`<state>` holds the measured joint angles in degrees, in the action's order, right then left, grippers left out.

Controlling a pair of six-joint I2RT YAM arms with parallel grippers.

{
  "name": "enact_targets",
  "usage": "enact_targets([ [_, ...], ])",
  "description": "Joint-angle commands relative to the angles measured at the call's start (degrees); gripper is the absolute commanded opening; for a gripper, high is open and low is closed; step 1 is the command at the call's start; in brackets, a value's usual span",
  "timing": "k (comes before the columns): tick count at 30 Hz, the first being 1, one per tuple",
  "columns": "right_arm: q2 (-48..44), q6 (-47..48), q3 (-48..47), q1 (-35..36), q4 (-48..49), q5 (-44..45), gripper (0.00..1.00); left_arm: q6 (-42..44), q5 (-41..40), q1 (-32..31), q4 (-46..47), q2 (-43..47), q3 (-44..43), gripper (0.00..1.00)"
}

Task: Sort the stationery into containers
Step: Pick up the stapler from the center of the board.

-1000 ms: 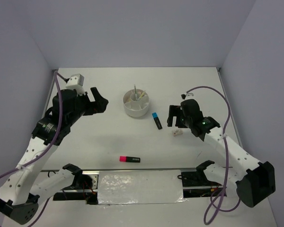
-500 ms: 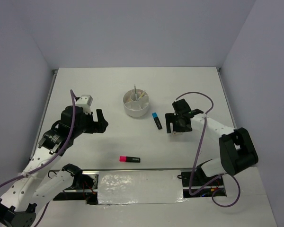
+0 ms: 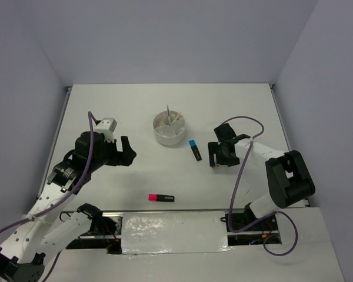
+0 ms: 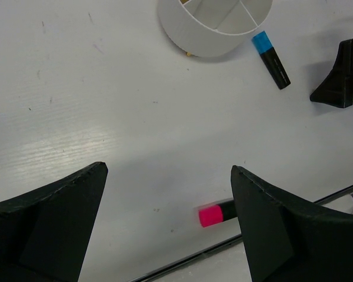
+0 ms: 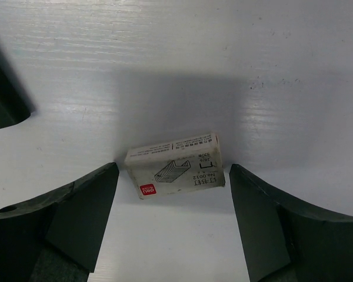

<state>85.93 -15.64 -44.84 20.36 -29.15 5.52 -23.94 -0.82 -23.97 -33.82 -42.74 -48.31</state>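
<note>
Your white table [image 3: 165, 111] carries everything. Your left gripper [image 3: 128, 151] hangs over its left half with the fingers spread wide and nothing between them. Your right gripper [image 3: 219, 157] is down at the table right of centre, its fingers [image 5: 82, 205] set apart either side of a small staple box [image 5: 176, 165], with a thin gap showing at each end. The round white cup [image 3: 169, 134] sits at mid-table, with a thin pen [image 3: 167, 114] and a yellow stick [image 3: 176, 119] standing inside. The blue-and-black highlighter [image 3: 195, 150] lies just right of the cup. The pink-and-black highlighter [image 3: 161, 198] lies near the front edge.
</note>
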Motion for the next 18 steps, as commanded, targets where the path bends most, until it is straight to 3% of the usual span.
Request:
enact_targets([
  [1, -3.3, -0.7, -0.9, -0.2, 1.3, -0.4, 0.83, 1.0, 1.2, -0.6, 2.6, 0.7, -0.4, 0.99],
  [8, -2.1, 1.0, -1.7, -0.5, 0.9, -1.3, 0.73, 1.0, 1.1, -0.8, 2.6, 0.9, -0.3, 0.99],
  [11, -0.3, 1.0, -2.1, -0.5, 0.8, -1.3, 0.62, 0.9, 1.1, -1.3, 2.5, 1.3, -0.2, 0.99],
  [15, -0.9, 1.0, -1.9, -0.5, 0.8, -1.1, 0.62, 0.9, 1.1, -1.8, 2.4, 0.9, -0.3, 0.99],
  [16, -1.0, 1.0, -1.9, -0.7, 0.9, -1.1, 0.69, 1.0, 1.1, -1.8, 2.4, 0.8, -0.3, 0.99],
  [18, -0.4, 1.0, -2.2, -0.5, 0.7, -0.9, 0.72, 0.9, 1.1, -1.9, 2.4, 0.8, -0.3, 0.99],
])
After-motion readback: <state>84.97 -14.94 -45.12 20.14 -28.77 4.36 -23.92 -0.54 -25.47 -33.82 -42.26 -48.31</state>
